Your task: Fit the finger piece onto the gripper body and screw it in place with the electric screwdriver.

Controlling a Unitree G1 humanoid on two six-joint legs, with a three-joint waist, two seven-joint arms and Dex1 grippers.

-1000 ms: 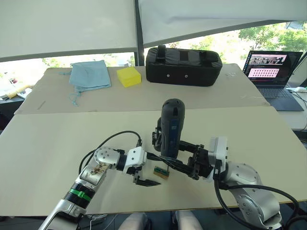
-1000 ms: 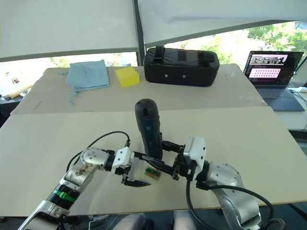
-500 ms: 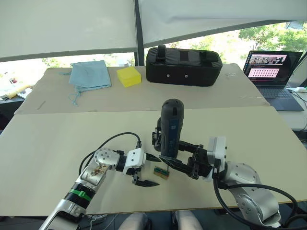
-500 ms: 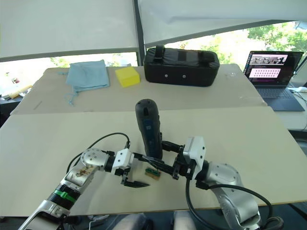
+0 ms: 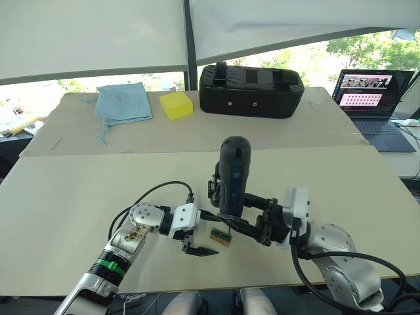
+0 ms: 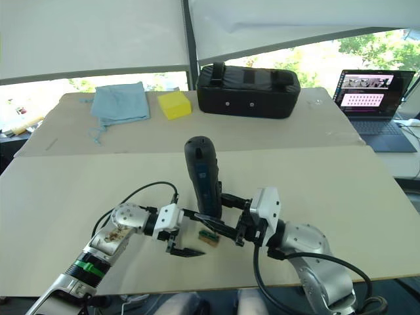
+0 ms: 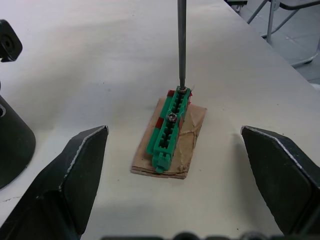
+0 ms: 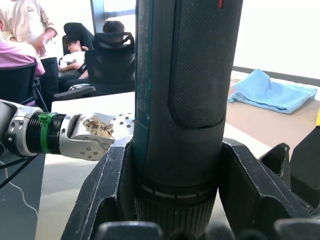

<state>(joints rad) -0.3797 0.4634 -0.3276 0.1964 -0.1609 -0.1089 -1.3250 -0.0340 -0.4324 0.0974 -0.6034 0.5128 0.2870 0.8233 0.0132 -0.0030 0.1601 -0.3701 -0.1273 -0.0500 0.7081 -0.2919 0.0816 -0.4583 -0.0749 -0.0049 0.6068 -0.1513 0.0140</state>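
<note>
I take the small green-and-brown block [image 5: 220, 236] on the near table as my landmark. Far behind it on my left lies a blue cloth [image 5: 121, 102], with a yellow block [image 5: 176, 104] next to it. My left gripper [image 5: 201, 232] sits on the table just left of the green-and-brown block, its two black fingers [image 7: 70, 180] spread wide on either side of the block and gripping nothing. In the left wrist view the block is a green strip on brown card with a screw head on top. The electric screwdriver [image 5: 231, 175] stands upright right over the block, its thin metal bit [image 7: 182, 45] touching the strip's far end. My right gripper [image 5: 246, 211], just right of the block, is clamped round the screwdriver's lower barrel. Far behind stands a large black case [image 5: 251, 89], and far off to the right an open laptop [image 5: 374, 97].
</note>
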